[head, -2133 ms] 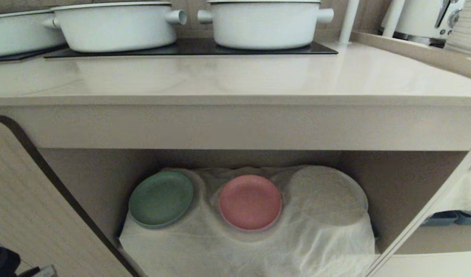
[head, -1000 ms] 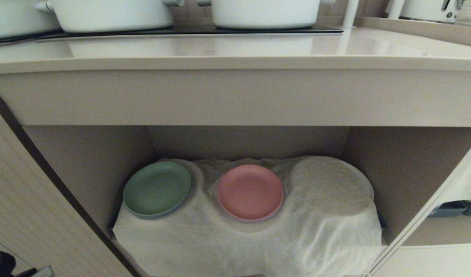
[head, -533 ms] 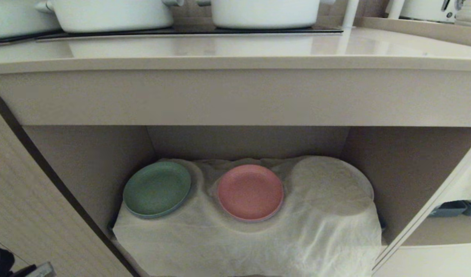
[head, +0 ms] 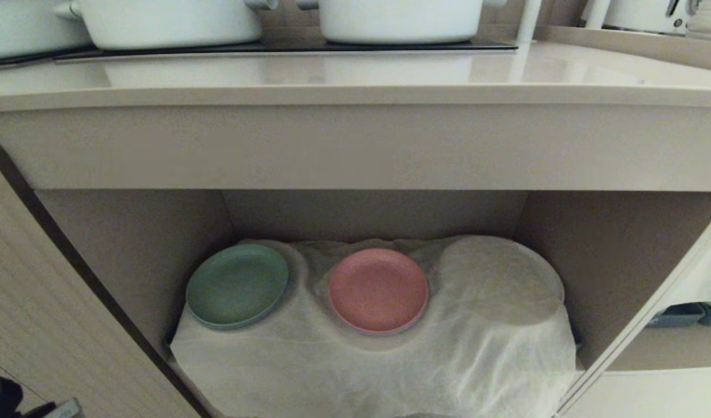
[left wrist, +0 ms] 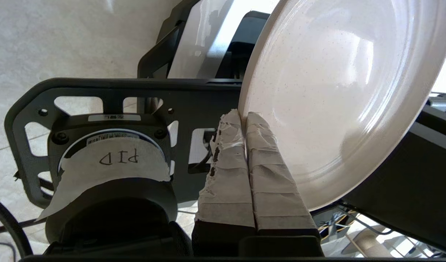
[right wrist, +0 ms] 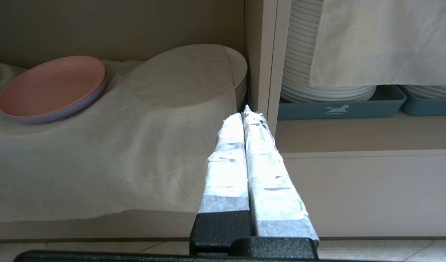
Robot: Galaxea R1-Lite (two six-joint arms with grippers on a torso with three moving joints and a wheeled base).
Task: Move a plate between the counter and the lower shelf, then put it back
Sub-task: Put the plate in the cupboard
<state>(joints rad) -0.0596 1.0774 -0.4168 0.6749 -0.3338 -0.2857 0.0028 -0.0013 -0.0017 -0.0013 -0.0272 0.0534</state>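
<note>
My left gripper has its taped fingers pinched together on the rim of the plate, a speckled cream dish held tilted on edge beside the robot's own dark frame, out of the head camera's sight. So the plate is neither on the counter nor on the lower shelf; it hangs in the gripper. I take the lower shelf as my landmark: a white gauzy cloth covers it, with a green plate toward its left side and a pink plate at its middle, both lying on the cloth. At the shelf's right end the cloth drapes over a stack of white plates. My right gripper is closed with nothing in it, parked low just in front of the shelf's right wall. Beyond that wall sit grey-blue trays carrying more white plates. Above the shelf, white pots stand on the counter's black hob.
</note>
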